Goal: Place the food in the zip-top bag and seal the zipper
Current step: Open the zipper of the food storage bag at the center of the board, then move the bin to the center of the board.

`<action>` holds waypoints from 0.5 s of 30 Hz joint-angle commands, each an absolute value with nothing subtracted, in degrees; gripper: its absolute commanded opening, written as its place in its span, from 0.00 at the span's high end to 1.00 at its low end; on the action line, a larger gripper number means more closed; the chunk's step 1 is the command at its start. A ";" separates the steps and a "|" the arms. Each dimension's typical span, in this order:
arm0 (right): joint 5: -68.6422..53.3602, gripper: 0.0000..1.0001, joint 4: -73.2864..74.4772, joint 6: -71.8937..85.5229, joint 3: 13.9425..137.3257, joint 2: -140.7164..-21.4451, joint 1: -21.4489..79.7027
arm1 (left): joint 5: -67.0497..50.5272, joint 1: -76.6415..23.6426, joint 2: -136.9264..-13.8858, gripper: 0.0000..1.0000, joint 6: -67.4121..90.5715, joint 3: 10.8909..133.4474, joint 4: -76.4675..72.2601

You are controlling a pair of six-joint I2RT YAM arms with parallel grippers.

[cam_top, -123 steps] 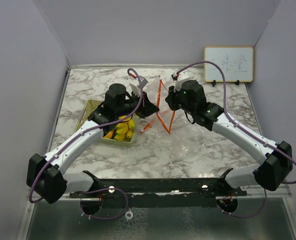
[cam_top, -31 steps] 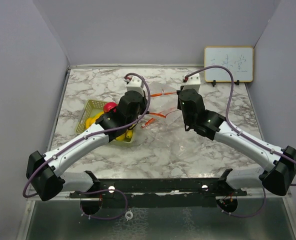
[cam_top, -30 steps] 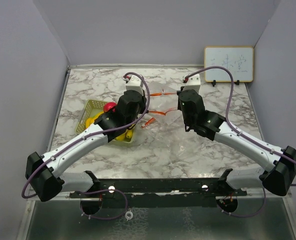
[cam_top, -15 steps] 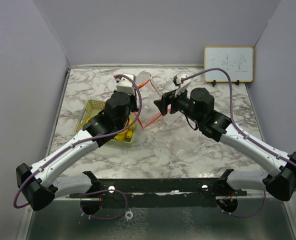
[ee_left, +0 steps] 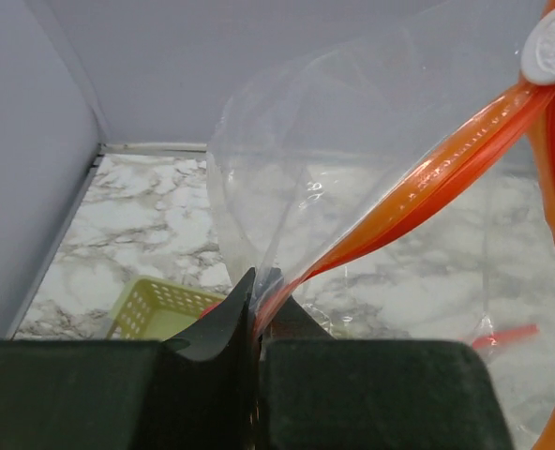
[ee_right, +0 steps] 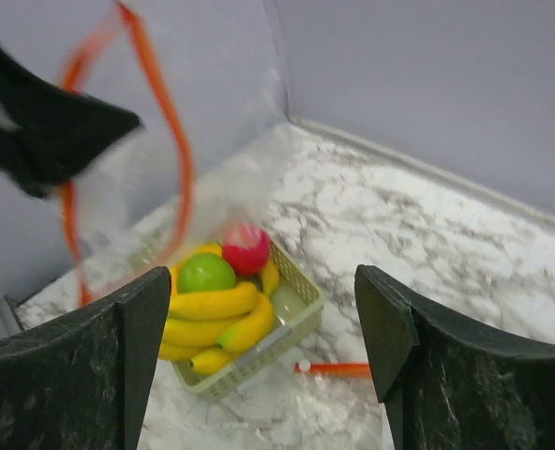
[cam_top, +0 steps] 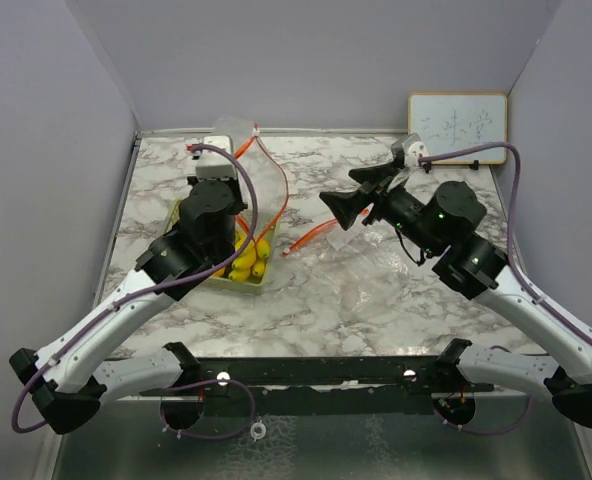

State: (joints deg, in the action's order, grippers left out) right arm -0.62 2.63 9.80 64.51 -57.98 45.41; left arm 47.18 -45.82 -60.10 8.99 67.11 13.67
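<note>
The zip-top bag (ee_left: 352, 159) is thin clear plastic, crinkled and shiny; its zipper (ee_left: 446, 173) is a smooth red-orange plastic strip. The food (ee_right: 212, 305) looks glossy (toy-like plastic) in a pale green perforated plastic tray (ee_right: 282, 339). The right gripper (ee_right: 261, 272) has matt black, faintly grainy fingers. The table (cam_top: 376, 290) is smooth, marble-patterned.

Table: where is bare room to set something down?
The table is bare along its near side, before the tray and bag. Another lies at the back, between bag and whiteboard. Crowded left-centre: the left pincer holds the bag up by the tray.
</note>
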 commanded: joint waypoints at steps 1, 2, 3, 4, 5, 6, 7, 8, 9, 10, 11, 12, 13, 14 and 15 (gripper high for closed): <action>8.05 0.22 13.57 14.69 66.17 -67.10 45.31 | 58.80 -45.53 -53.69 1.00 6.05 70.99 16.04; 8.48 0.22 14.64 15.50 67.13 -69.63 45.32 | 59.86 -45.59 -52.81 1.00 5.81 71.34 16.70; 8.60 0.22 15.53 16.41 68.13 -72.13 45.34 | 60.67 -45.58 -51.82 1.00 5.68 71.73 17.46; 8.52 0.22 15.96 17.49 69.02 -74.37 45.34 | 61.14 -45.53 -50.94 1.00 5.75 71.94 18.02; 8.14 0.22 15.53 18.58 69.49 -76.64 45.33 | 61.43 -45.53 -50.10 1.00 5.88 71.93 18.61; 7.57 0.22 14.65 19.25 69.91 -78.71 45.35 | 61.63 -45.55 -49.36 1.00 6.03 71.82 19.22; 7.33 0.22 14.11 20.18 70.64 -80.93 45.33 | 61.88 -45.59 -48.75 1.00 6.32 71.56 19.71; 7.24 0.22 13.89 20.90 71.65 -83.34 45.35 | 62.22 -45.53 -48.12 1.00 6.62 71.24 20.25; 7.23 0.22 13.73 21.54 72.74 -85.93 45.35 | 62.35 -45.57 -47.64 1.00 6.98 71.01 20.88; 7.23 0.23 13.79 22.04 74.06 -88.75 45.35 | 62.33 -45.58 -47.22 1.00 7.39 70.75 21.42; 7.09 0.24 13.82 22.55 75.32 -91.54 45.35 | 62.04 -45.57 -46.68 1.00 7.81 70.39 21.90; 6.56 0.24 13.67 23.07 76.63 -94.10 45.29 | 61.58 -45.55 -46.21 1.00 8.21 70.12 22.40; 5.58 0.25 13.17 23.22 77.70 -96.50 45.33 | 61.22 -45.56 -45.79 1.00 8.49 69.87 22.76; 4.56 0.26 12.47 23.59 78.65 -98.60 45.35 | 60.96 -45.54 -45.40 1.00 8.69 69.71 22.98; 3.39 0.26 11.49 23.93 79.43 -100.61 45.31 | 60.68 -45.55 -44.98 1.00 8.80 69.51 23.22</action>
State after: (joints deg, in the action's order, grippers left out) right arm 5.58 13.69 20.84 74.63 -94.24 45.36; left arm 59.90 -45.71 -46.22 7.75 70.59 20.01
